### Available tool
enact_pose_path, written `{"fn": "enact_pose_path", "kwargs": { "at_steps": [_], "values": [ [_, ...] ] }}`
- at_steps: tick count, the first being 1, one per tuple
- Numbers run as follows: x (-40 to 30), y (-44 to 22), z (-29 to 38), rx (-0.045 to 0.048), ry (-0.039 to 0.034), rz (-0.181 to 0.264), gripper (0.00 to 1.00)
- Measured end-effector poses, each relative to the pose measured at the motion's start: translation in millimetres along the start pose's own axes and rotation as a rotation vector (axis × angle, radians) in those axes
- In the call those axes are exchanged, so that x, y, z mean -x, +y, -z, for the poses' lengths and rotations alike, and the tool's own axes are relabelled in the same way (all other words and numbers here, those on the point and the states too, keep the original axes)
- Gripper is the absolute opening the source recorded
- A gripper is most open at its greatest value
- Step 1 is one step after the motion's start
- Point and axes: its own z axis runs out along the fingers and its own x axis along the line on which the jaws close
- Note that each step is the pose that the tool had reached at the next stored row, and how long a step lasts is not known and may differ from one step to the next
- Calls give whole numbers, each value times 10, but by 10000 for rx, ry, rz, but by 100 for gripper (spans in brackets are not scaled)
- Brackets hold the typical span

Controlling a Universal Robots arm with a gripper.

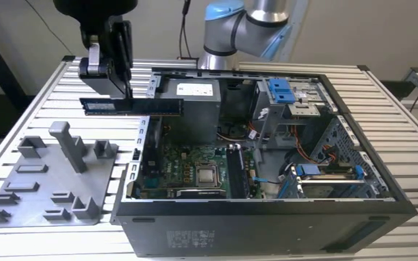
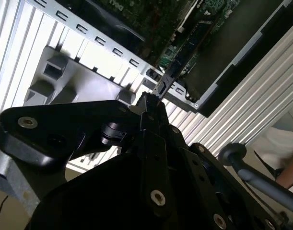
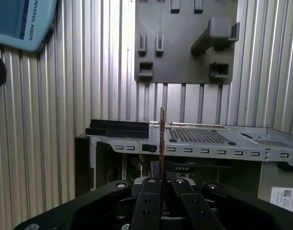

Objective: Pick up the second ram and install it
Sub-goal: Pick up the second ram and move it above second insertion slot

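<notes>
Gripping second ram, hand (broadside, exterior view)

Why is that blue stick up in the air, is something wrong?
Nothing looks wrong. The ram stick is clamped in the robot's hand, roughly level, above the edge of the open computer case, near the grey tray.

Open air around tool, second ram; case wall below; tray posts nearby; drive cage crowds motherboard.

Bright even light, soft shadows, glare on slatted table
</notes>
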Motion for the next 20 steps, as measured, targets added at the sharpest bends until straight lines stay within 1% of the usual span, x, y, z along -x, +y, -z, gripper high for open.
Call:
{"fn": "enact_pose_path", "kwargs": {
  "at_steps": [7,14,18,20],
  "values": [
    [-3,-152,-4,1,0,0,14],
    [-5,-318,-7,2,-1,0,14],
    [-7,-433,-10,4,0,1,14],
    [-8,-502,-11,7,-1,1,14]
  ]
}}
